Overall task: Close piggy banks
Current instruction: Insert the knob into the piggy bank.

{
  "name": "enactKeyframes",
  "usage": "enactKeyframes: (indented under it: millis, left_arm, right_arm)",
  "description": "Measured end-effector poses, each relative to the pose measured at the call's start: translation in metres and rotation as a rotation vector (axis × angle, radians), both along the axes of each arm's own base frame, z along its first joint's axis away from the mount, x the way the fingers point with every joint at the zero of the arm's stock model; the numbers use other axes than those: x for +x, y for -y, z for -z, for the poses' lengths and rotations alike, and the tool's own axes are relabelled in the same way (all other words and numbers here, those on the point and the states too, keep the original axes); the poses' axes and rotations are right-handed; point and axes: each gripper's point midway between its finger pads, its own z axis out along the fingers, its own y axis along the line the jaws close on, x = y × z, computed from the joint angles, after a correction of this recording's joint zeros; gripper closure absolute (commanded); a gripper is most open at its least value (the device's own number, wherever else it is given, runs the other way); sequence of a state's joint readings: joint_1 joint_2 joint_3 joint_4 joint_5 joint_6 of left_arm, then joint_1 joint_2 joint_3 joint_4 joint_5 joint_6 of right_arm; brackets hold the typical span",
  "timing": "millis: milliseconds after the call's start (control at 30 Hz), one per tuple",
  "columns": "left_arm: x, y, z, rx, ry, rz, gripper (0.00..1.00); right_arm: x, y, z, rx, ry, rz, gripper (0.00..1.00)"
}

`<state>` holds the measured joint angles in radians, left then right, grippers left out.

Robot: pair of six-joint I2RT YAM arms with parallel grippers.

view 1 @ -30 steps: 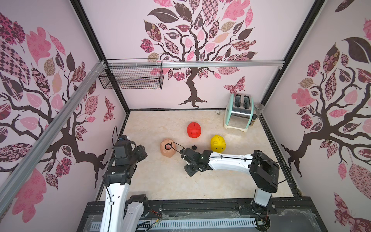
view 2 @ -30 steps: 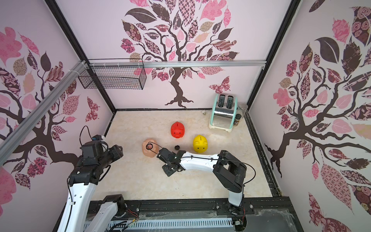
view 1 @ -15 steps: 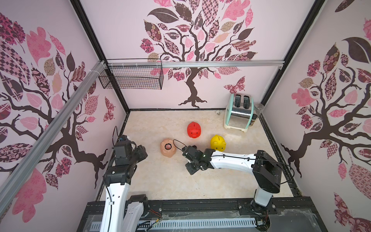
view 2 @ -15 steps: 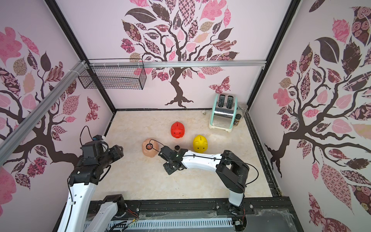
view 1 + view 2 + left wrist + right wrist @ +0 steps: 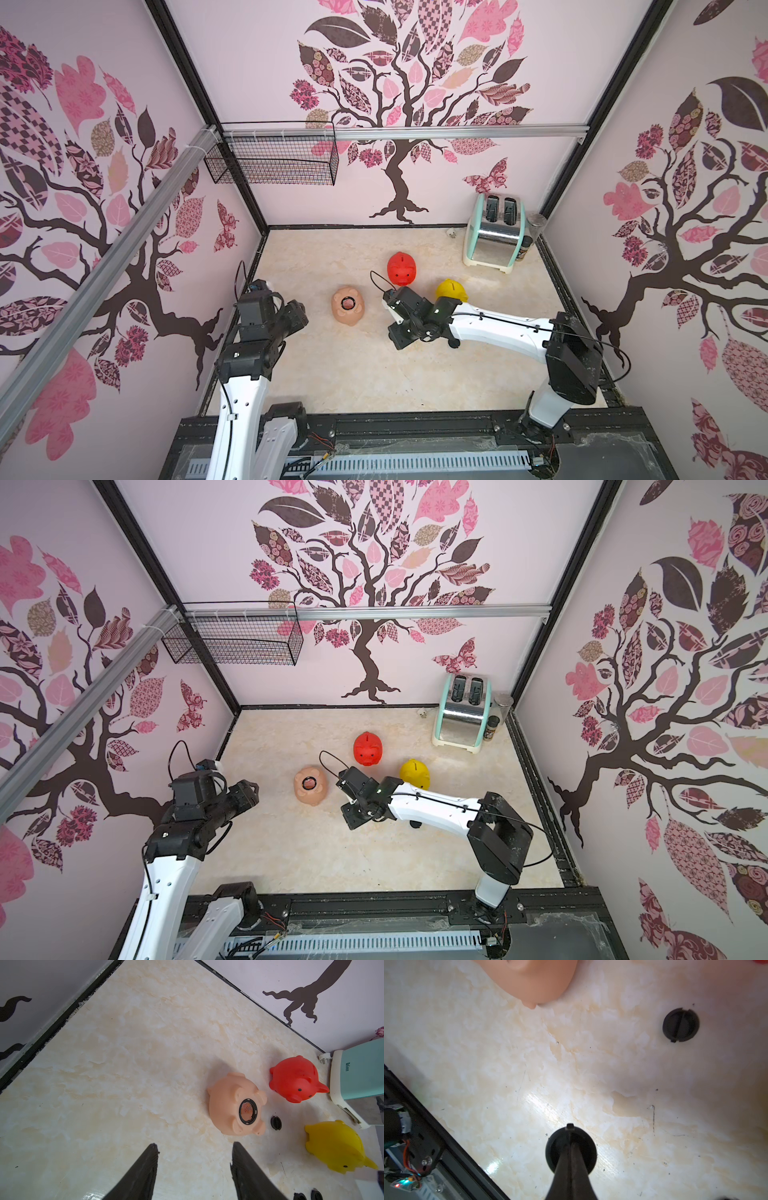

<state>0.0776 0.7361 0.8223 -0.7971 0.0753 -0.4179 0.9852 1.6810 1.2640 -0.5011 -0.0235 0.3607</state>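
The pink pig (image 5: 347,319) lies belly up near the middle of a marble-look table (image 5: 353,374), inside a booth papered with tree decals. Its round belly hole (image 5: 248,1110) is uncovered and ringed in black. The red pig (image 5: 401,268) stands upright farther back with its coin slot on top. The yellow pig (image 5: 451,289) also stands upright, to the red pig's right and nearer the front, just beside the white forearm of the right arm (image 5: 498,328).

The right gripper (image 5: 570,1141) is lowered over the table between the pink and yellow pigs. It is clenched tight on the raised ridge of a black plug (image 5: 552,1151). That plug hangs clear above the table. A second plug (image 5: 680,1024) lies loose on the table in the gap among the three pigs, touching none of them.

The left gripper (image 5: 194,1147) hangs near the table's left edge with its jaws spread and nothing between them. It is aimed toward the pink pig but well apart from it.

A mint-and-chrome toaster (image 5: 494,232) stands in the far right corner. A wire basket (image 5: 274,160) hangs from the rail on the back wall, at the left.
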Motion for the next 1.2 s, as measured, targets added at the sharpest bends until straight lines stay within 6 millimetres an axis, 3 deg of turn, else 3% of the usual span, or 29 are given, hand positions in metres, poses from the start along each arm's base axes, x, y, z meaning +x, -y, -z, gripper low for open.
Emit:
enactKeyframes:
  millis: [133, 267, 467, 667, 1000, 1200]
  left_arm:
    - [0.006, 0.008, 0.003, -0.066, 0.012, 0.009, 0.4]
    - [0.015, 0.023, 0.023, -0.203, 0.01, 0.015, 0.4]
    - [0.034, 0.032, 0.041, -0.334, 0.003, -0.016, 0.4]
    - [0.054, 0.033, 0.033, -0.383, 0.082, -0.025, 0.4]
    - [0.064, 0.033, 0.055, -0.416, 0.091, -0.037, 0.41]
    - [0.074, 0.035, 0.054, -0.44, 0.131, -0.023, 0.43]
  right_arm:
    - [0.01, -0.008, -0.027, 0.048, 0.045, 0.011, 1.0]
    - [0.019, -0.016, -0.048, 0.078, 0.084, 0.015, 1.0]
    - [0.038, -0.038, -0.069, 0.097, 0.135, 0.007, 1.0]
    - [0.049, -0.063, -0.072, 0.105, 0.161, -0.06, 1.0]
    - [0.06, -0.098, -0.062, 0.108, 0.261, -0.282, 1.0]
    - [0.074, -0.113, -0.063, 0.114, 0.331, -0.341, 1.0]
